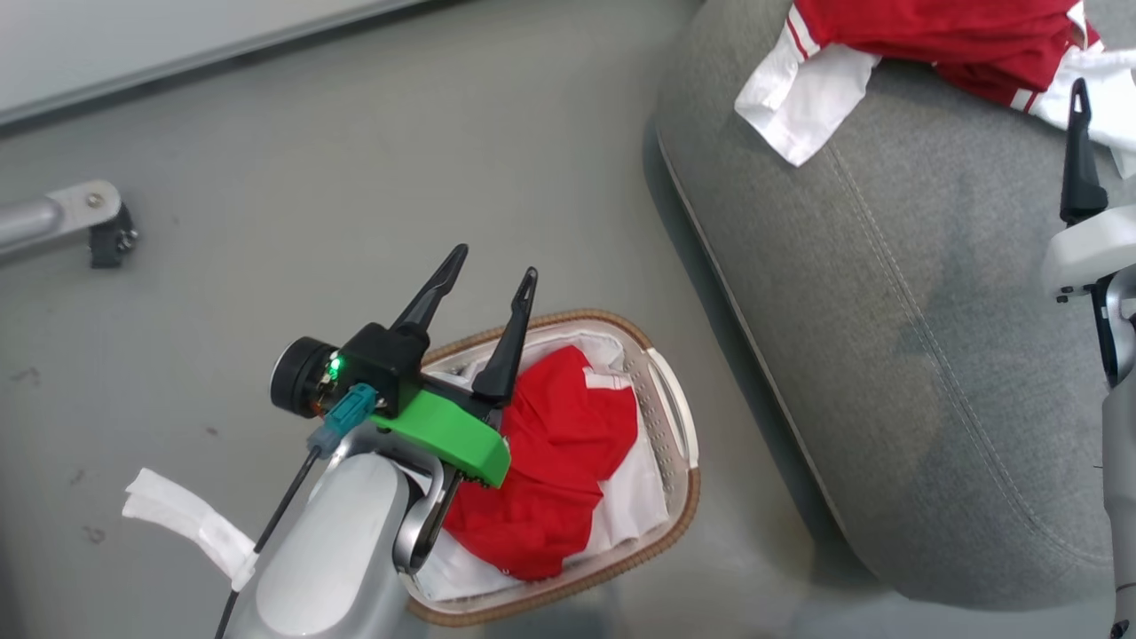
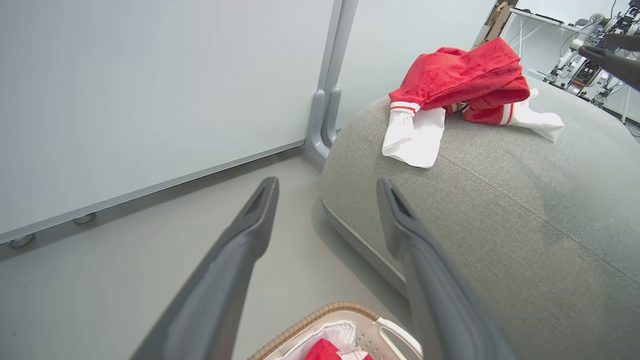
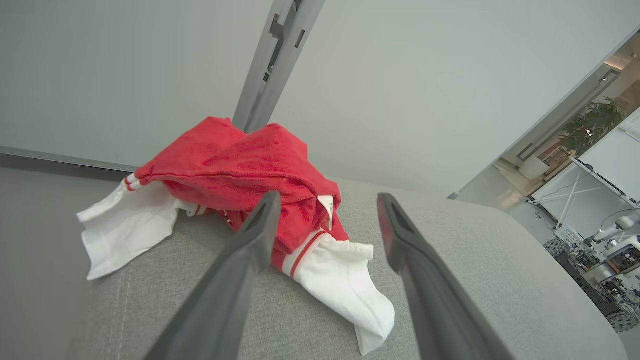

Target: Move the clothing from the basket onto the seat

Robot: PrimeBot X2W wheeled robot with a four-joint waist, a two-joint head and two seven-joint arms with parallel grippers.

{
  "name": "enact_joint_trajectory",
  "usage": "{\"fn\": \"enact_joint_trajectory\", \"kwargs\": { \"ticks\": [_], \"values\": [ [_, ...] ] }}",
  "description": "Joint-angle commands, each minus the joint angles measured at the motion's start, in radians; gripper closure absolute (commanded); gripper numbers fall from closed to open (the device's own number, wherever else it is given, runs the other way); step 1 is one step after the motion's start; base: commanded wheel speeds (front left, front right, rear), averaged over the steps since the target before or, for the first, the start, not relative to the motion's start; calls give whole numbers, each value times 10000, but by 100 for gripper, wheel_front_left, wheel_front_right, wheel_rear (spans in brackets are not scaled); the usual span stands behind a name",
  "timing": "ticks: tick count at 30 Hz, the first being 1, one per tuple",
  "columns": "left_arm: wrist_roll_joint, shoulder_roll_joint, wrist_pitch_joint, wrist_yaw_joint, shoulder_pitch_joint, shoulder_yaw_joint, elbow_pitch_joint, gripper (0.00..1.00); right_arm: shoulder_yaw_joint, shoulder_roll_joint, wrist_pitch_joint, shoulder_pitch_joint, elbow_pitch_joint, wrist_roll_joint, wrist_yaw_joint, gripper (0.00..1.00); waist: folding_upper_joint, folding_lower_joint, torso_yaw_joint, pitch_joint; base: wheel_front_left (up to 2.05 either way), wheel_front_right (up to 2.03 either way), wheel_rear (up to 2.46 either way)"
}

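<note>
A crumpled red garment (image 1: 559,461) with white panels lies in the oval white basket (image 1: 679,417), on its white liner. My left gripper (image 1: 493,264) hovers open and empty over the basket's far-left rim (image 2: 320,315), with its fingers pointing towards the floor and the grey seat (image 2: 500,210). A second red garment (image 1: 941,40) with white sleeves and stripe trim lies bunched on the seat (image 1: 887,311). My right gripper (image 3: 328,199) stands open above the seat cushion, just short of that garment (image 3: 235,165), with nothing between its fingers. One of its dark fingers (image 1: 1079,151) shows at the head view's right edge.
A pale wall panel with a grey upright post (image 2: 330,100) stands behind the seat. A metal leg with a black foot (image 1: 89,217) juts in at the left on the grey floor. A white taped strip (image 1: 186,524) hangs off my left arm's cable. Other machines (image 3: 615,240) stand far off.
</note>
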Motion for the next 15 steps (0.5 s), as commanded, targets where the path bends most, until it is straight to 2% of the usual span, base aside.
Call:
{"fn": "enact_joint_trajectory", "kwargs": {
  "ticks": [1,5,15],
  "values": [
    [-90,-61,3,-39,225,169,-13,0,101,-88,-48,182,-30,128,-14,0,-1,1,570,-876,0,0,0],
    [-123,-188,3,-35,629,863,8,0,451,7,-48,225,-11,444,-14,0,-1,1,1019,-1527,0,0,0],
    [268,-400,3,293,1841,2660,-149,0,1135,931,-49,1404,-217,1241,-14,0,-1,1,2029,-2619,0,0,0]
  ]
}}
